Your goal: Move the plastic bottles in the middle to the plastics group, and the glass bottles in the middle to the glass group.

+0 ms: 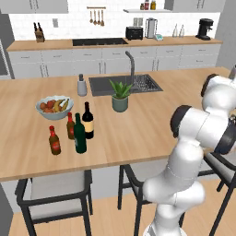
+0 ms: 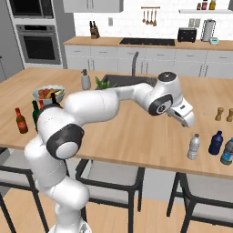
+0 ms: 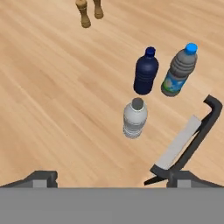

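Note:
My gripper [image 2: 187,120] hangs open over the right end of the island with nothing between its fingertips [image 3: 41,177]. Just below and ahead of it the small pale plastic bottle [image 3: 134,118] [image 2: 194,146] stands upright near the front edge. Close beside it stand a dark blue bottle [image 3: 145,76] [image 2: 215,143] and a grey bottle with a blue cap [image 3: 178,74] [image 2: 227,151]. At the far left, the near-black wine bottle [image 1: 87,120] and the dark green bottle [image 1: 80,134] stand upright among two small brown red-labelled bottles [image 1: 54,140] [image 1: 70,126].
Two wooden mills [image 2: 220,113] [image 3: 83,17] stand behind the plastic bottles. A fruit bowl [image 1: 54,107], a potted plant [image 1: 120,97], a soap dispenser [image 1: 82,85] and the sink [image 1: 143,83] lie on the island's left and middle. Dark chairs [image 3: 192,140] line its front edge.

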